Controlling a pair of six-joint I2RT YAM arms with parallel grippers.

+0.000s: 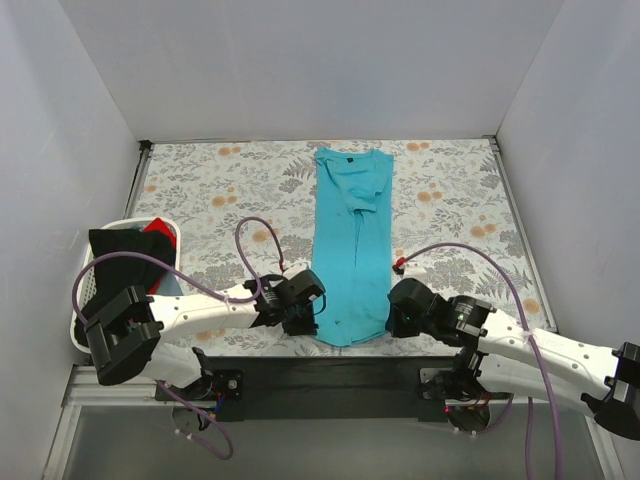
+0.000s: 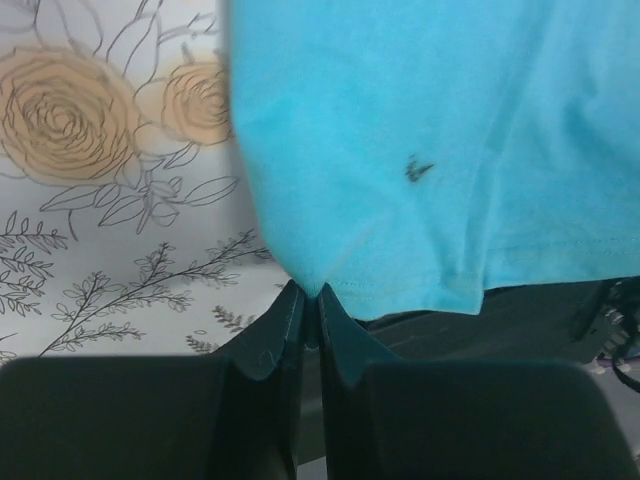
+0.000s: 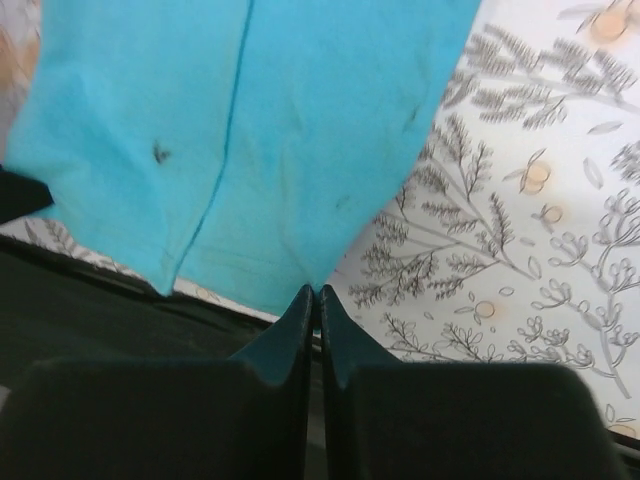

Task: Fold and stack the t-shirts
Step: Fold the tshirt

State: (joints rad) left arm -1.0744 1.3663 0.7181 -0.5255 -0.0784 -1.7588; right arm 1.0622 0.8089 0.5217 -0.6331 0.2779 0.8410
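Note:
A turquoise t-shirt [image 1: 350,245] lies folded into a long narrow strip down the middle of the table, collar at the far end. My left gripper [image 1: 308,322] is shut on its near left hem corner [image 2: 312,285]. My right gripper [image 1: 393,322] is shut on its near right hem corner [image 3: 318,283]. The pinched cloth [image 2: 400,150] rises a little into each pair of fingertips. A black shirt [image 1: 125,255] and a red one [image 1: 158,228] lie in the basket at the left.
A white slatted basket [image 1: 84,298] stands at the table's left edge. The table has a floral cover [image 1: 450,200]. A black strip [image 1: 330,375] runs along the near edge, under the shirt's hem. White walls close the sides and back.

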